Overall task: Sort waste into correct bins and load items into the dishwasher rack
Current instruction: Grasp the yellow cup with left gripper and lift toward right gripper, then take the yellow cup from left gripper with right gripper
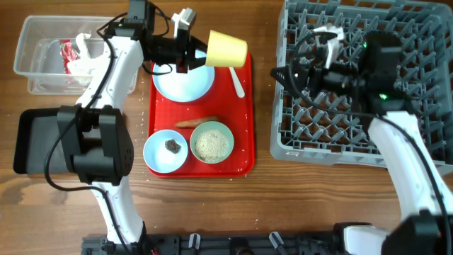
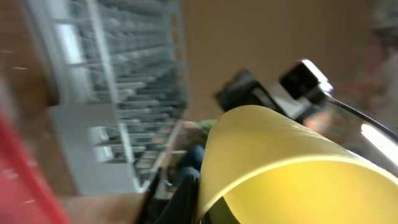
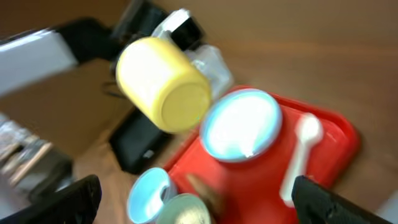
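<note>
Left gripper (image 1: pixel 192 51): clamped on the open end of the yellow cup (image 1: pixel 227 48), which lay on its side in the air, base pointing towards the dishwasher rack (image 1: pixel 354 134).
Cup's place: above the far edge of the red tray (image 1: pixel 245 106), just beyond the plate (image 1: pixel 184 81) and over the bowl end of the white spoon (image 1: pixel 237 81).
Right gripper (image 1: pixel 327 41): over the rack's far left corner, with its dark fingers (image 3: pixel 68 199) wide apart at the lower corners of its own view and nothing between them.
Right wrist view alone: the cup's closed round base faced the camera, lifted clear above the plate and spoon.
Left wrist view alone: the cup's curved wall filled the lower right, with the rack's pegs beyond.
Overhead view alone: the clear tub (image 1: pixel 28 67) at far left held the red-and-white wrapper (image 1: pixel 67 53) and the white tissue (image 1: pixel 81 64); the black tray (image 1: pixel 28 142) sat nearer.
Tray's near half: the blue bowl (image 1: pixel 166 151) held the dark lump (image 1: pixel 172 145) and the mint bowl (image 1: pixel 211 142) held the rice-like grains (image 1: pixel 211 144). The carrot-like stick (image 1: pixel 192 122) lay between the bowls and the plate.
Open room: a strip of wooden table (image 1: pixel 262 191) separated the tray's right edge from the rack's left wall.
Hard to see: both wrist views were blurred. The cup hid the left fingers' contact. The left arm covered part of the black tray, and the frame cut off the rack's right side.
</note>
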{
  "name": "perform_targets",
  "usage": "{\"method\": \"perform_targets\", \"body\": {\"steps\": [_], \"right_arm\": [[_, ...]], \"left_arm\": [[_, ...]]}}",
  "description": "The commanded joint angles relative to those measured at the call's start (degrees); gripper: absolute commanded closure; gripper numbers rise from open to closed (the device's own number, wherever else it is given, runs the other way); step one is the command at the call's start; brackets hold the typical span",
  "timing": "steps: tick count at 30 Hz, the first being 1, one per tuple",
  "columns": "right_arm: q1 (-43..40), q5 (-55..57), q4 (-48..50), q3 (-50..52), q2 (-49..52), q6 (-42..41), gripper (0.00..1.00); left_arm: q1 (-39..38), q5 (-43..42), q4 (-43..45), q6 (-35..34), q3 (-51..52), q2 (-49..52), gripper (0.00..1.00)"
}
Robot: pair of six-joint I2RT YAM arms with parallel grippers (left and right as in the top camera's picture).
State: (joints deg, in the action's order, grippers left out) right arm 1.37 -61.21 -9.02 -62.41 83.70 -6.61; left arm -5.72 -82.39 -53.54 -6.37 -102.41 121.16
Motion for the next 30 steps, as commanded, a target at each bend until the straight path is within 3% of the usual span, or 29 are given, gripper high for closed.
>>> {"method": "perform_targets", "body": {"steps": [1, 4, 9, 10, 13, 14, 20, 24, 30], "right_arm": [[1.3, -12.4, 8.8, -0.9, 4.5, -6.0, 0.00], [3.8, -10.4, 16.2, -0.9, 6.1, -10.3, 0.00], [6.1, -8.0, 18.6, -0.9, 6.1, -11.8, 0.01], [6.5, -8.1, 18.6, -0.9, 6.1, -11.8, 0.04], [6.8, -8.1, 18.6, -0.9, 6.1, -11.8, 0.35], [6.8, -8.1, 18.6, -0.9, 6.1, -11.8, 0.37], [6.8, -8.0, 16.9, -0.9, 6.1, -11.6, 0.37], [5.4, -8.1, 17.1, -0.9, 6.1, -12.2, 0.12], [0.9, -12.2, 14.5, -0.9, 6.2, -13.0, 0.09]], "left_arm": [[-1.5, -8.0, -0.1, -0.8, 0.0, -1.6, 0.96], [-4.6, -8.0, -0.2, -0.8, 0.0, -1.6, 0.96], [-10.4, -7.9, 0.1, -0.7, 0.0, -1.6, 0.96], [-11.4, -8.0, 0.2, -0.7, 0.0, -1.6, 0.96], [-12.5, -8.0, 0.2, -0.7, 0.0, -1.6, 0.96], [-12.5, -8.0, 0.2, -0.7, 0.0, -1.6, 0.96], [-12.4, -7.8, 1.1, -0.7, 0.0, -1.6, 0.96], [-12.2, -7.8, 1.5, -0.7, 0.0, -1.6, 0.96], [-8.5, -7.9, 1.7, -1.2, 0.0, -1.6, 0.96]]}}
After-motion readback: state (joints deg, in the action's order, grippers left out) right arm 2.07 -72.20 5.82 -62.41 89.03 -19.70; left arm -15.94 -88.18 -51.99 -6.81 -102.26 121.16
